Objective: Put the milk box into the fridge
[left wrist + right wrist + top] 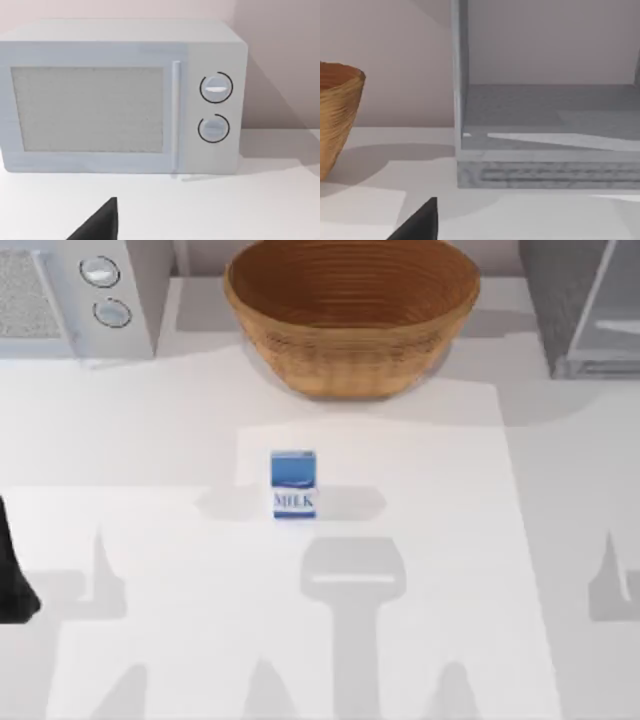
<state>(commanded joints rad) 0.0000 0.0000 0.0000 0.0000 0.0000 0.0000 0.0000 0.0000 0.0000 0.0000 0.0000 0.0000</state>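
Bright, even light over a white table [150,440]. Soft grey shadows flank the milk box [293,483] toward nine and three o'clock. Arm-shaped shadows lie along the six o'clock edge. The basket [350,315] casts a faint shadow at six o'clock.

Rendered kitchen-style setting on a plain white table [150,540] against a bare pale wall. Evidence: a white microwave [120,97] with two round knobs at the far left, a dark grey speckled fridge [545,170] at the far right. A brown woven basket [350,315] stands between them.
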